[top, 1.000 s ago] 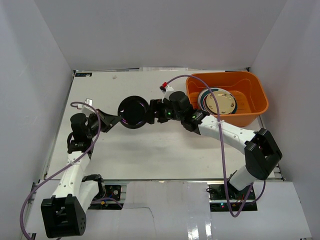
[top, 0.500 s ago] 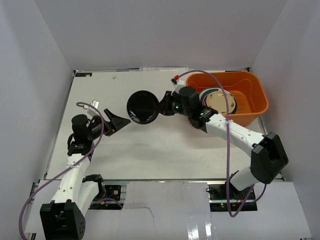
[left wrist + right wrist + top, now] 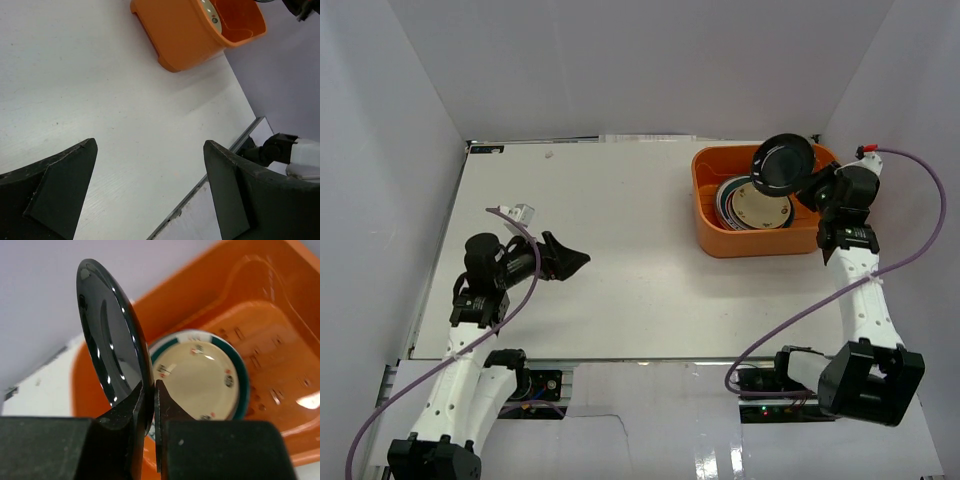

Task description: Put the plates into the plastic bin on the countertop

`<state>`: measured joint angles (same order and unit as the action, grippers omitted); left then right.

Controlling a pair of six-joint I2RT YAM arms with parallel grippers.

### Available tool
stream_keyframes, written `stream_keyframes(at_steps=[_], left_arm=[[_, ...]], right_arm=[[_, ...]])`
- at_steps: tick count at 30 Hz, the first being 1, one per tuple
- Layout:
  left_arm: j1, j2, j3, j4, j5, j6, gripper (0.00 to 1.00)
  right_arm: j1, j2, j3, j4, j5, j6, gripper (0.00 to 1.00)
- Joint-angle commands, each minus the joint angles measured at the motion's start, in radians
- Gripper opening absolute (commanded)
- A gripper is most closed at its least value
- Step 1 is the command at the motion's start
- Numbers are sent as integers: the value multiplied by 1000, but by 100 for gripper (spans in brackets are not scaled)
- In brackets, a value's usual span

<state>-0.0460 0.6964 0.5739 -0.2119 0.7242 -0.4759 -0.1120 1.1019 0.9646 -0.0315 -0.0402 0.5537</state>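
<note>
Upper right: the right claw (image 3: 150,405) pinches a glossy black plate (image 3: 783,165), tilted above the orange bin (image 3: 760,242) already holding a stack (image 3: 760,212), seemingly the last one out. Lower left, the left claw (image 3: 150,150) gapes empty.

Bends the left arm at near left, wrist pointing right, left gripper (image 3: 572,262) with jaws wide apart. Stretches the right arm forward along the right side, wrist turned left, right gripper (image 3: 810,188) pinched on black plate (image 3: 783,165) rim.
</note>
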Motion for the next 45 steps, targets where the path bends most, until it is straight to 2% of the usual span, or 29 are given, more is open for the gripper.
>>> stream_keyframes(at_steps=[1, 8, 15, 16, 17, 19, 21, 24, 25, 30, 33, 36, 39, 40, 41, 45], left_arm=[[-44, -31, -31, -58, -75, 94, 98], [-71, -86, -37, -67, -94, 97, 98], [-71, -84, -40, -69, -98, 94, 98], [-71, -84, -40, -67, -100, 92, 98], [-71, -84, -40, -67, -101, 89, 98], [-71, -78, -40, -70, -101, 91, 98], [-71, -72, -40, -72, -101, 92, 98], [-71, -67, -36, -73, -115, 92, 98], [-71, -66, -36, -73, -118, 92, 98], [-71, -40, -23, -75, -121, 85, 98], [-71, -25, -2, -75, -126, 74, 98], [-71, -24, 50, -69, -112, 39, 98], [-71, -31, 150, -49, -127, -24, 98], [-71, -31, 180, -40, -132, -39, 98], [-71, -35, 242, -29, -144, -68, 98], [-71, -54, 404, -6, -210, -102, 98]], right_arm=[[-31, 76, -18, -47, -39, -6, 8], [-43, 202, 8, -59, -66, 8, 9], [-41, 246, 3, -96, -144, -9, 24], [-40, 242, -3, -96, -139, -9, 29], [-41, 228, -18, -85, -116, -9, 42], [-40, 210, -26, -84, -77, -14, 57], [-41, 199, -18, -102, -53, -18, 65], [-40, 133, -14, -114, 8, -17, 94], [-40, 118, -12, -116, 19, -12, 90], [-38, 23, -30, -130, 36, 12, 90], [-38, -26, -82, -105, -7, 26, 90], [-35, -104, -118, -58, -186, 47, 90], [-2, -175, -124, 59, -294, 116, 90], [21, -212, -116, 105, -388, 132, 90], [31, -224, -101, 169, -433, 149, 90], [51, -258, 31, 199, -646, 166, 90]])
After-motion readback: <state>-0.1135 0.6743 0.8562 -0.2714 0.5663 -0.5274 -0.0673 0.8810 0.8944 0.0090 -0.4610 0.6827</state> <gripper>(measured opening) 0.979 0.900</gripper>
